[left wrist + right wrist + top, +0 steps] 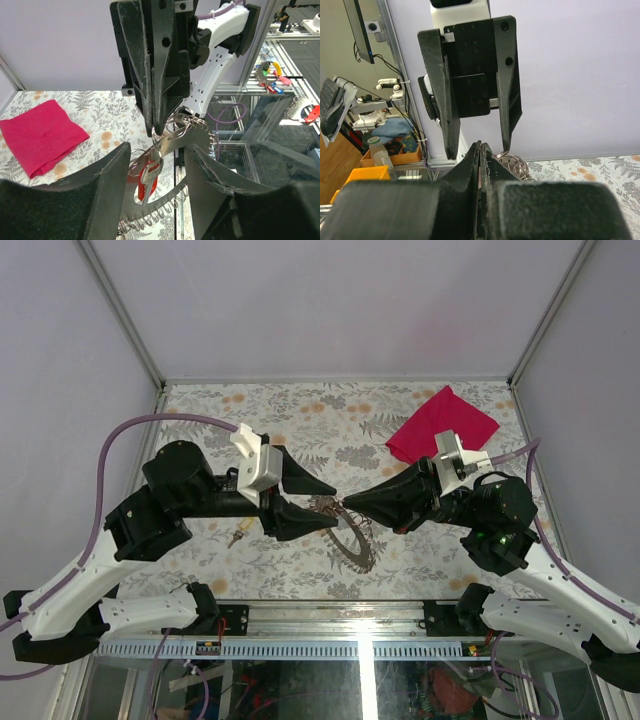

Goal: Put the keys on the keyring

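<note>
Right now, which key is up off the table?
The red key, dangling under the keyring that the right gripper pinches; the brass key lies flat on the table.

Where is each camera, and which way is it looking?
Top: above and behind the arms, looking down at the table; left arm and right arm show.
Left wrist: on the left arm, facing the shut right fingers pinching the ring; its own left fingers frame the bottom.
Right wrist: on the right arm, facing the open left fingers; its own fingers show below.
Both wrist views share the ring.
</note>
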You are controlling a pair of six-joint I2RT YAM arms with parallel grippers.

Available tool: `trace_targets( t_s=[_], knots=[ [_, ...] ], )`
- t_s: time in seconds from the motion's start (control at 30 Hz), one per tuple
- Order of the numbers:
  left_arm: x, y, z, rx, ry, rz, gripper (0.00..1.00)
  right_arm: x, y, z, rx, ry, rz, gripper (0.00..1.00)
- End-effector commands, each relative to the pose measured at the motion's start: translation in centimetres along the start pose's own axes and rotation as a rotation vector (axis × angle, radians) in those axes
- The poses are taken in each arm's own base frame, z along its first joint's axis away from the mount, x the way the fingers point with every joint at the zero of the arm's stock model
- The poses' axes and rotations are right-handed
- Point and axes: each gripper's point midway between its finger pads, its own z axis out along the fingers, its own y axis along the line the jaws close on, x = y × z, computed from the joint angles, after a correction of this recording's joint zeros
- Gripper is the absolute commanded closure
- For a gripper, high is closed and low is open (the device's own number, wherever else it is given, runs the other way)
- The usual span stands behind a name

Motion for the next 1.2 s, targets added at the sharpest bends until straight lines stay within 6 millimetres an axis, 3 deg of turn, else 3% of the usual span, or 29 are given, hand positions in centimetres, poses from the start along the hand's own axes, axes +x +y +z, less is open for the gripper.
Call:
trace_targets(
  t_s=[0.0,0.43,0.63,0.73,0.93,1.17],
  knots=[
    [-0.8,0.7,0.3,-0.035,-0.045,0.016,0.54,-3.5,1.4,0.3,-0.046,-0.099,-0.076,1.0],
    [-0.7,1.1,0.5,-0.058,-0.054,0.0,0.77,-2.7,0.5,0.2,-0.009,-0.085,-0.082,1.0],
    [-0.6,1.6,0.5,-0.083,-0.051,-0.007,1.0,-2.2,0.1,0.0,0.012,-0.072,-0.089,1.0],
    [-0.3,1.8,0.4,-0.1,-0.032,-0.019,1.0,-2.1,0.0,0.0,0.017,-0.061,-0.101,1.0],
    [1.7,2.2,0.1,-0.114,0.107,-0.04,1.0,-1.7,-0.2,-0.7,0.053,0.055,-0.164,0.73],
    [5.8,3.0,-0.8,-0.163,0.358,-0.104,1.0,0.1,-1.1,-1.6,0.104,0.23,-0.181,0.65]
  ],
)
